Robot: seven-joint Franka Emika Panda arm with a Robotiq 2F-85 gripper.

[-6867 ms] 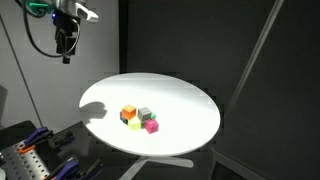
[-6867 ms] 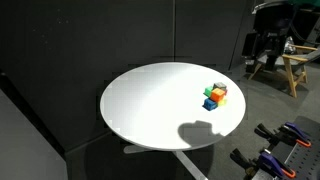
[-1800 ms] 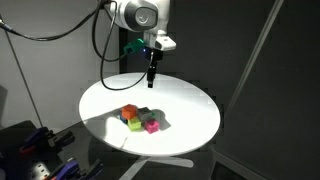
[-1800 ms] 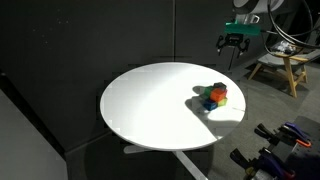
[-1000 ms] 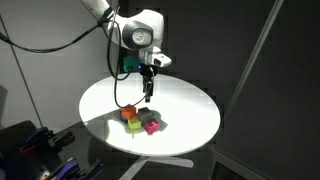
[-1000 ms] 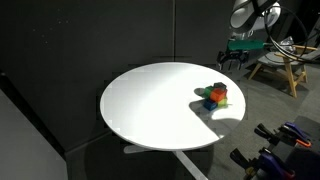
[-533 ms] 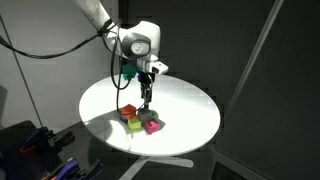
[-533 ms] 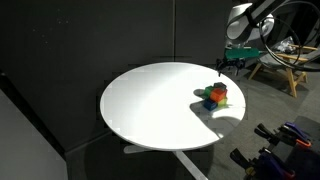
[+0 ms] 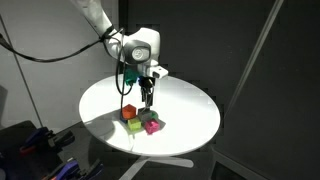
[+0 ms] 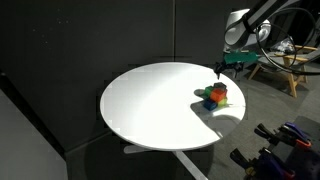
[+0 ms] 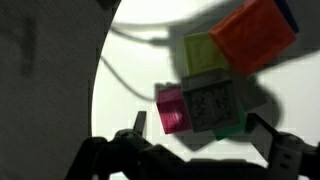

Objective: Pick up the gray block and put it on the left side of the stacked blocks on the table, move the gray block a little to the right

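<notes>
Gray block (image 11: pixel 213 103) sits within stack (image 10: pixel 215 96); hand (image 11: pixel 198 128) hovers above, fingers apart, probably aligned for grasping.

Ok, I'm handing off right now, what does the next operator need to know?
Hand open, well over the stacked blocks, fingers above the gray block.
Gray block sits on top of the lower cubes, not yet gripped.
Done: nothing placed.
Left: grip, lift, set it left of the stack, then nudge it right.
</notes>
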